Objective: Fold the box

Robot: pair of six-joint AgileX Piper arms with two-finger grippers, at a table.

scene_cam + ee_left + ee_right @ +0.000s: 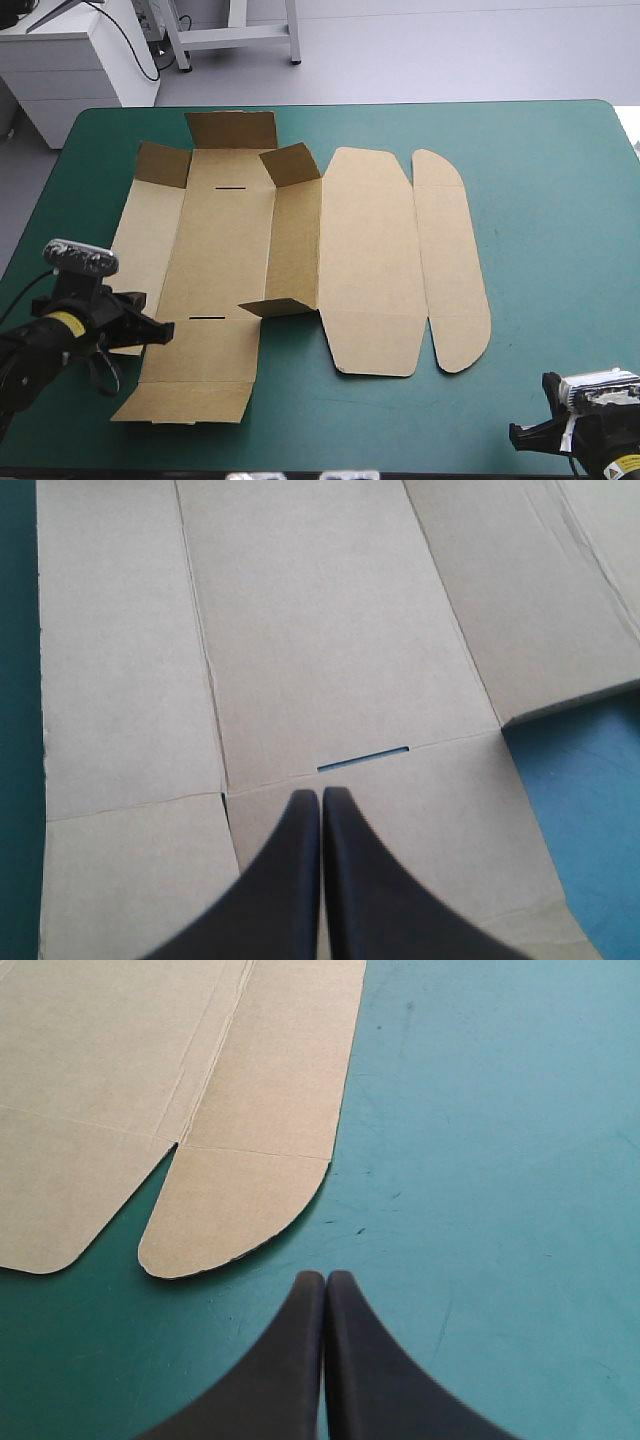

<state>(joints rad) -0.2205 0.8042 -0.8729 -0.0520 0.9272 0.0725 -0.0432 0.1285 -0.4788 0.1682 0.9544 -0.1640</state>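
Observation:
The brown box [290, 260] lies as a cut sheet on the teal-green cover, mostly flat. One long wall panel [295, 245] and a few small flaps at the far end stand raised. My left gripper [160, 333] is shut over the sheet's near left part, its tips [321, 798] just short of a narrow slot [363, 757] in the board. My right gripper [525, 435] is shut above bare cover near the table's front right corner. Ahead of it in the right wrist view [325, 1280] lies the rounded end of the lid flap [235, 1210].
The lid panels [370, 265] stretch flat toward the table's middle, ending in a narrow rounded flap [450, 260]. The table's front edge [400, 468] runs close to my right gripper. Bare teal-green cover [560, 230] fills the right side.

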